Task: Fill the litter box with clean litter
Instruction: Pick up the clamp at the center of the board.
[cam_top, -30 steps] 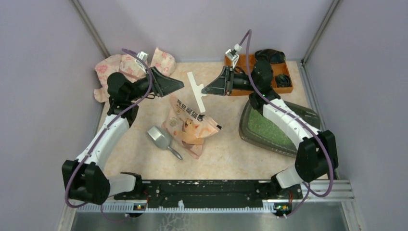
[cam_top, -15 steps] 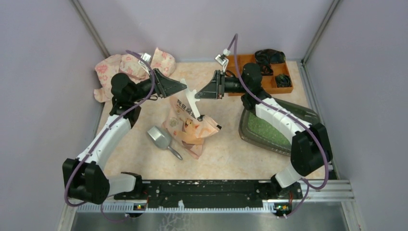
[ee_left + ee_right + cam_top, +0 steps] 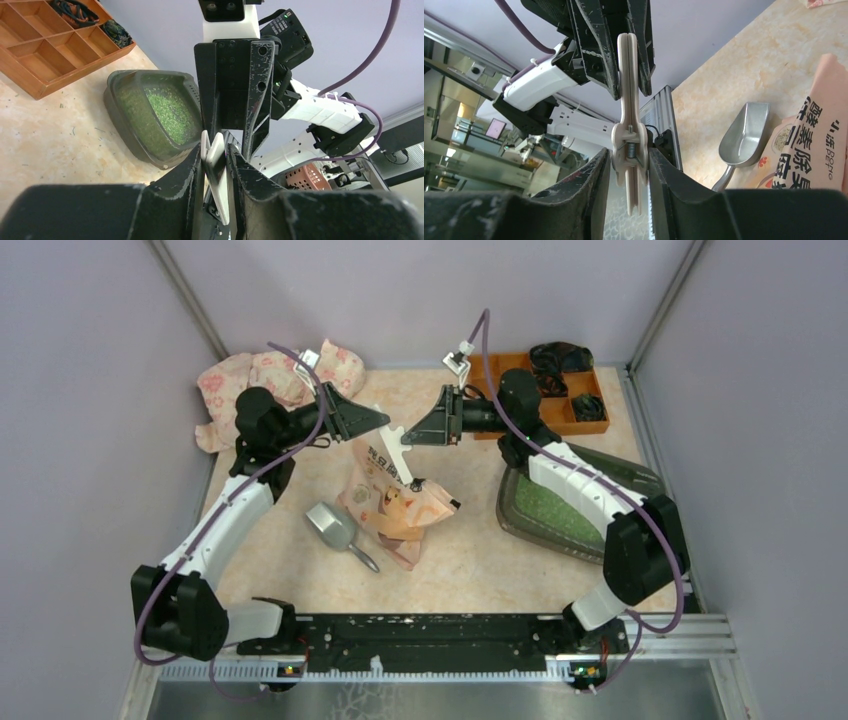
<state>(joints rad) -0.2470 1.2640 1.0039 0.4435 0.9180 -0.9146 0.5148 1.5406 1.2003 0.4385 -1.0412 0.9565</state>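
Since a second ago the right arm has swung left and carried the clip (image 3: 397, 448) over to the left tool (image 3: 378, 422), which has edged right to meet it. The last half second shows almost no change.

- The worktop (image 3: 470, 560) carries everything.
- The litter box (image 3: 515, 512) sits at the right, under the right forearm. Clean litter (image 3: 555, 502) is already in it, and the left wrist view shows the floor covered (image 3: 165, 112).
- The orange organiser (image 3: 590, 425) is behind it, untouched.
- The pink bag (image 3: 395, 502) lies mid-worktop, with the scoop (image 3: 335, 528) just beside it on the left.
- The clip is white and hangs above the bag's top edge. Whether its lower end touches the bag cannot be told.
- The right tool (image 3: 412, 435) is clenched on the clip's spring end (image 3: 628, 150).
- The left tool (image 3: 215, 155) is clamped on the other end, with its fingers pressed flat against the clip.

Step, by judgement: the bag is being opened and the clip dealt with, and here it looks like a handover or a two-handed pull.

Next, one tool has to let go so the clip can be set aside clear of the bag. The bag then needs lifting and tipping over the litter box. Risk: if both release together, the clip drops onto the bag.
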